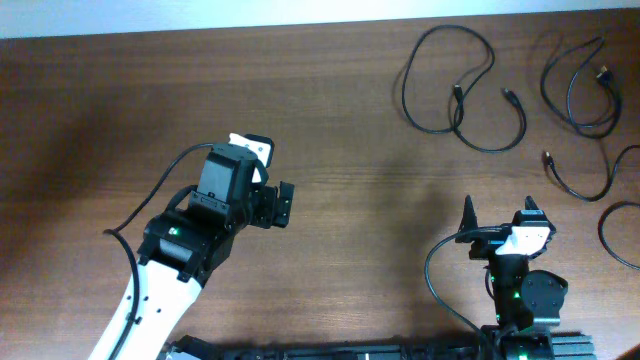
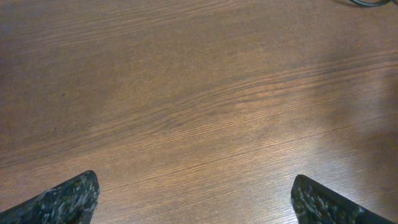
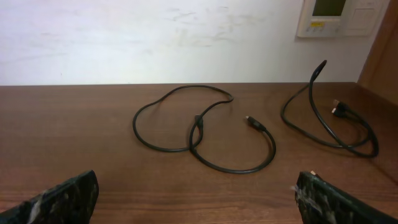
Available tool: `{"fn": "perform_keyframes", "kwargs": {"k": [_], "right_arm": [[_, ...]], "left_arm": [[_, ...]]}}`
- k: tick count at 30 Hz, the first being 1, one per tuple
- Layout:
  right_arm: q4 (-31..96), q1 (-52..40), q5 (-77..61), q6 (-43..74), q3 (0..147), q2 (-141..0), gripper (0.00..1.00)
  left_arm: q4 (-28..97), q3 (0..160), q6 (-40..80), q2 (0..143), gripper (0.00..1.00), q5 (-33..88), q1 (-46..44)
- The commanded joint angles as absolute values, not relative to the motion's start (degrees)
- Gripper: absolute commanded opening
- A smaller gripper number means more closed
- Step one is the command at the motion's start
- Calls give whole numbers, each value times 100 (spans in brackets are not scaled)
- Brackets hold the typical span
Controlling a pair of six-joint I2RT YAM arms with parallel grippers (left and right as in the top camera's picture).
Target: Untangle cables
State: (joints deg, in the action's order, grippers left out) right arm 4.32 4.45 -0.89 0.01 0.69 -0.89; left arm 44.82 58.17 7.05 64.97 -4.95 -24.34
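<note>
Several thin black cables lie apart as separate loose loops at the table's far right. One cable (image 1: 460,85) makes a crossed double loop; it also shows in the right wrist view (image 3: 205,134). A second cable (image 1: 580,90) lies to its right, and in the right wrist view (image 3: 329,118) one end of it arches up. A third cable (image 1: 590,178) and a fourth cable (image 1: 615,235) lie near the right edge. My left gripper (image 1: 283,203) (image 2: 196,199) is open and empty over bare wood mid-table. My right gripper (image 1: 497,212) (image 3: 196,199) is open and empty, short of the loops.
The wooden table (image 1: 330,110) stretches left of the cables. A sliver of black cable (image 2: 373,2) shows at the top right of the left wrist view. A white wall with a wall panel (image 3: 339,15) stands beyond the table's far edge.
</note>
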Motion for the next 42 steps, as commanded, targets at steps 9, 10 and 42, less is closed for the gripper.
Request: {"fn": "perform_keyframes", "kwargs": {"k": [9, 10, 42], "right_arm": [[454, 423, -38, 27, 32, -32, 99], [454, 423, -38, 27, 32, -32, 99], [454, 423, -38, 27, 32, -32, 99]], "left_arm": [[4471, 5898, 633, 6438, 99, -543, -2412], [4471, 5898, 633, 6438, 99, -543, -2412], [3900, 2987, 598, 937, 99, 1074, -429]]}}
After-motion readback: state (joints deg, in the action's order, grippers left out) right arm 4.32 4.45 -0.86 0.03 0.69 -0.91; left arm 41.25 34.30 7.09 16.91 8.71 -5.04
